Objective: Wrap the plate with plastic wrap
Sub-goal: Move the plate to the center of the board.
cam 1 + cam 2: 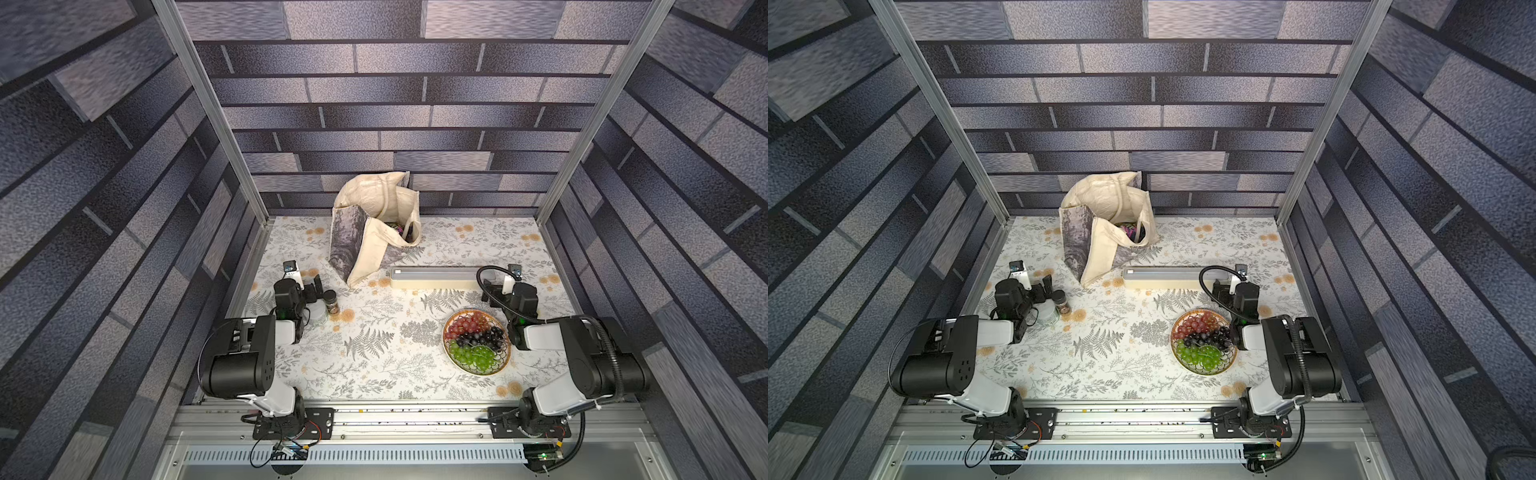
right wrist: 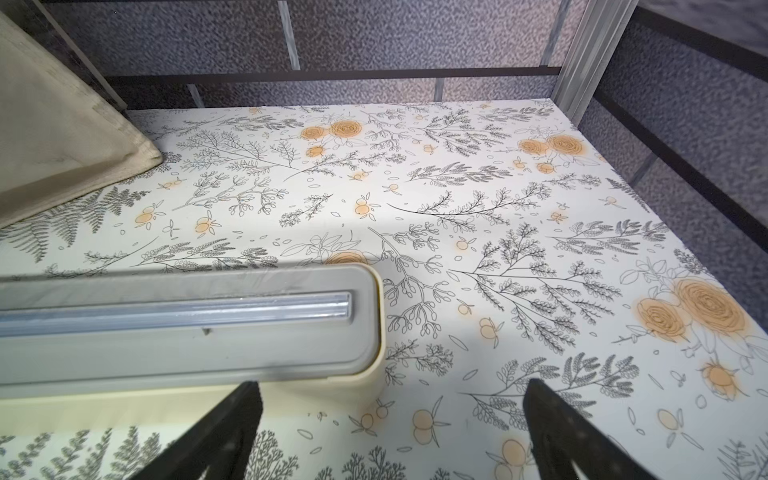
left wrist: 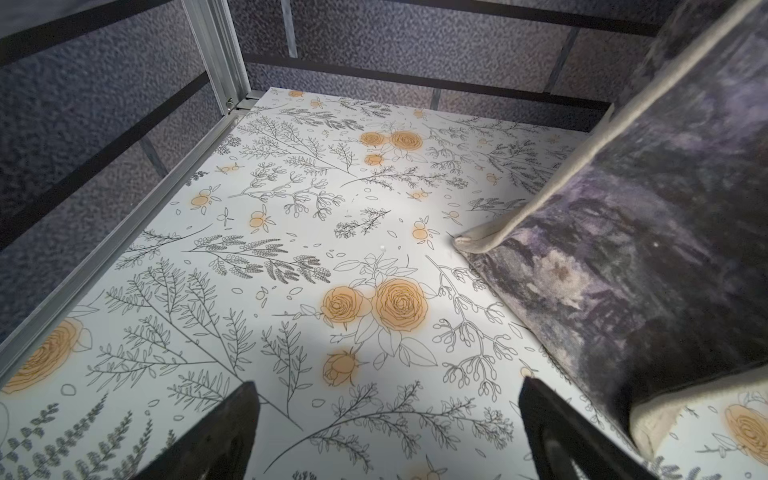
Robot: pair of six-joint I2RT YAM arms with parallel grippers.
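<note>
The plate (image 1: 478, 372) sits uncovered on the counter (image 1: 374, 374), near right, the dispenser box (image 1: 436, 277) just beyond it, no film drawn. The right claw (image 2: 390, 384), jaws apart, faces the box's right end, probably to pull wrap; the left claw (image 3: 386, 382), apart too, hovers beside the tote bag (image 1: 374, 216)

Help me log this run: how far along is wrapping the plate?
Done: nothing; the plate and its grapes lie uncovered. In hand: nothing; the left end effector and right end effector are open and empty, the right near one end of the plastic wrap dispenser. Left: draw film out, lay it over the plate, cut it, tuck the edges.
</note>
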